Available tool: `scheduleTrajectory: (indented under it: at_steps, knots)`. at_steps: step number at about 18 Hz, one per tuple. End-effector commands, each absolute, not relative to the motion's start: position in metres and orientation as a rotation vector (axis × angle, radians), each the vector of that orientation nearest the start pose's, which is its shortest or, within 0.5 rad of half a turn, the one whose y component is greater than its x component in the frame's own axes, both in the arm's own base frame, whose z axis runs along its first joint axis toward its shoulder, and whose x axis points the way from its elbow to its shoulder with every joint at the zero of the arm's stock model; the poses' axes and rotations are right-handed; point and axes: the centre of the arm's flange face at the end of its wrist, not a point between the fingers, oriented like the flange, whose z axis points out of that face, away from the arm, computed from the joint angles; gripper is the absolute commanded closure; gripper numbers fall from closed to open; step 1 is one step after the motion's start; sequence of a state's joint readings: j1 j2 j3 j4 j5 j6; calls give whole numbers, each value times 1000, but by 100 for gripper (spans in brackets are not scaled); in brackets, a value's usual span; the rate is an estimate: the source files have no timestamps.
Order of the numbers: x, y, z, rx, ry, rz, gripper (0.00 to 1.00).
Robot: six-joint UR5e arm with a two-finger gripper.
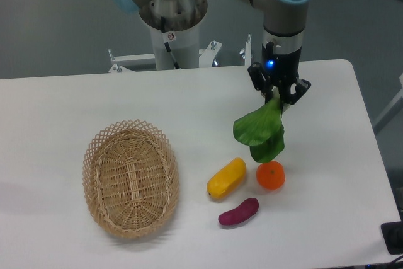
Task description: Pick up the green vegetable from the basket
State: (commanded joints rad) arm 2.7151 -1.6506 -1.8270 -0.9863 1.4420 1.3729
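The green vegetable (261,131) hangs leaves-down from my gripper (277,96), which is shut on its stem end, above the table to the right of the middle. Its lowest leaf hangs just above the orange fruit. The tan woven wicker basket (96,155) lies at the left of the table, far from the gripper, and holds nothing.
A yellow oblong vegetable (227,177), an orange fruit (271,176) and a purple vegetable (238,212) lie on the white table (63,105) below the held vegetable. The robot base (171,23) stands at the table's back edge. A dark object (393,237) sits at the right edge.
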Motion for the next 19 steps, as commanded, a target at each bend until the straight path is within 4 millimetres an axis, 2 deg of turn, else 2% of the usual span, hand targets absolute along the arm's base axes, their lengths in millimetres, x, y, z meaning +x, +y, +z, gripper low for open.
scheduleTrajectory:
  at_steps: [19]
  knots:
    - [-423,347,390,-2889,340,289,60]
